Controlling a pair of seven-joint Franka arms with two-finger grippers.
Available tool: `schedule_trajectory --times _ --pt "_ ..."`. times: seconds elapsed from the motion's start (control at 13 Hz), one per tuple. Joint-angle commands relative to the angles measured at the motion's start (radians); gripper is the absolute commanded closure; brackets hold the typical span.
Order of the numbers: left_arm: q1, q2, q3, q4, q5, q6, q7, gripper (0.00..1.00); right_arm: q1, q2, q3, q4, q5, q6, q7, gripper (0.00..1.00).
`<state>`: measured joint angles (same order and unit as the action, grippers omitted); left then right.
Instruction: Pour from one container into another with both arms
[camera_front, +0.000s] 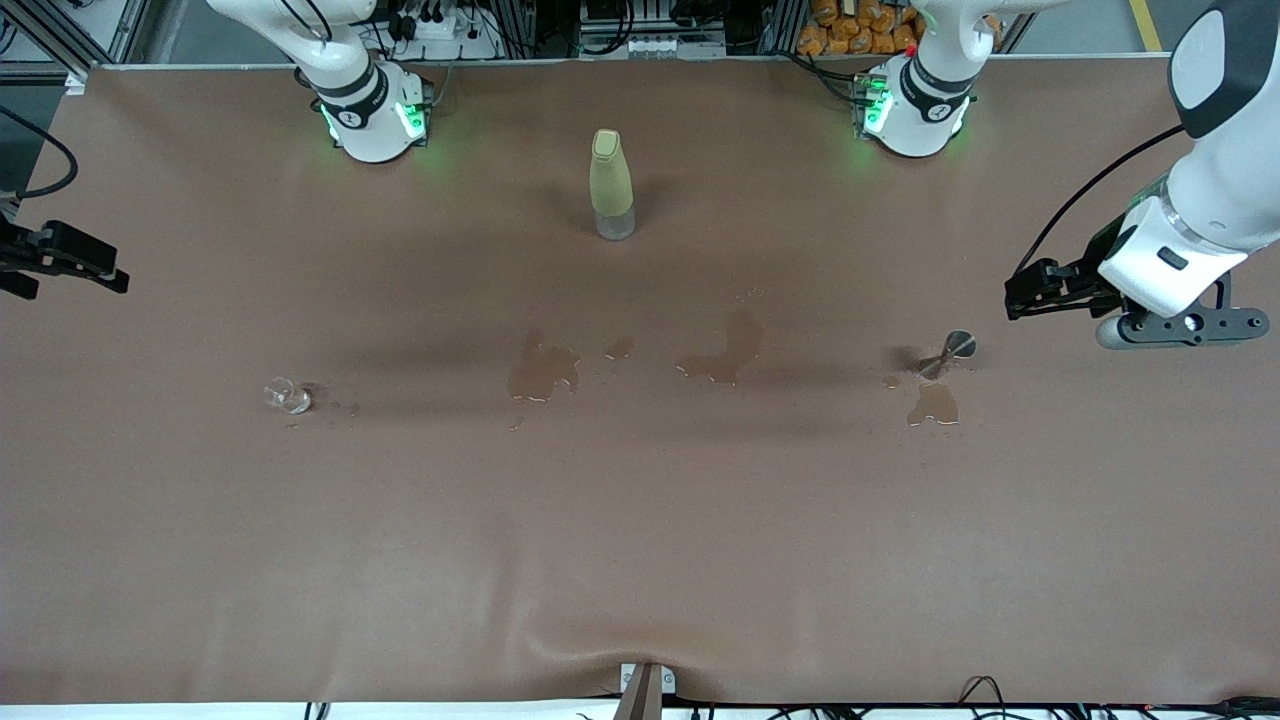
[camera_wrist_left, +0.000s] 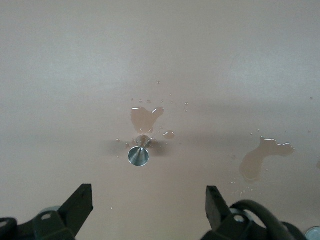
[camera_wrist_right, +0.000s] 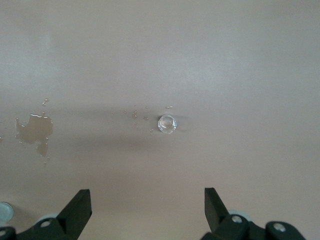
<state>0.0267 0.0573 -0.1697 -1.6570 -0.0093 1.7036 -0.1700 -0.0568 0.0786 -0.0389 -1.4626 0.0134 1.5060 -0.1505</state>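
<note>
Both grippers hang over the table ends with fingers apart — the left gripper (camera_wrist_left: 149, 200) near the metal jigger (camera_front: 948, 354), the right gripper (camera_wrist_right: 148, 202) near the small glass (camera_front: 287, 397).

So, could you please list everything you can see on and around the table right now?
Bottle: one, pale yellow-green with a clear base, upright mid-table, between the two arm bases.
Metal measuring cup: one, silver, double-cone, toward the left arm's end of the table.
Glass cup: one, clear, small, toward the right arm's end.
Puddles: several, clear liquid darkening the cloth, spread between the glass cup and the metal measuring cup, one nearer the front camera beside the measuring cup.
Table: one, covered in brown cloth.
Left gripper: one, black, open, in the air at its own end of the table, near the measuring cup.
Right gripper: one, black, open, in the air at its own end, near the glass cup.
</note>
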Motion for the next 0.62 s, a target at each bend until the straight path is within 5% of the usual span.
schedule_trajectory --times 0.0,0.54 --pt "0.002 -0.016 -0.001 0.0 -0.02 -0.016 0.009 0.0 -0.005 -0.003 -0.001 0.005 -0.013 -0.01 -0.017 0.0" --pt "0.015 -0.014 0.002 -0.003 -0.023 -0.027 0.113 0.0 -0.023 -0.003 -0.079 0.001 -0.013 -0.009 -0.335 0.0"
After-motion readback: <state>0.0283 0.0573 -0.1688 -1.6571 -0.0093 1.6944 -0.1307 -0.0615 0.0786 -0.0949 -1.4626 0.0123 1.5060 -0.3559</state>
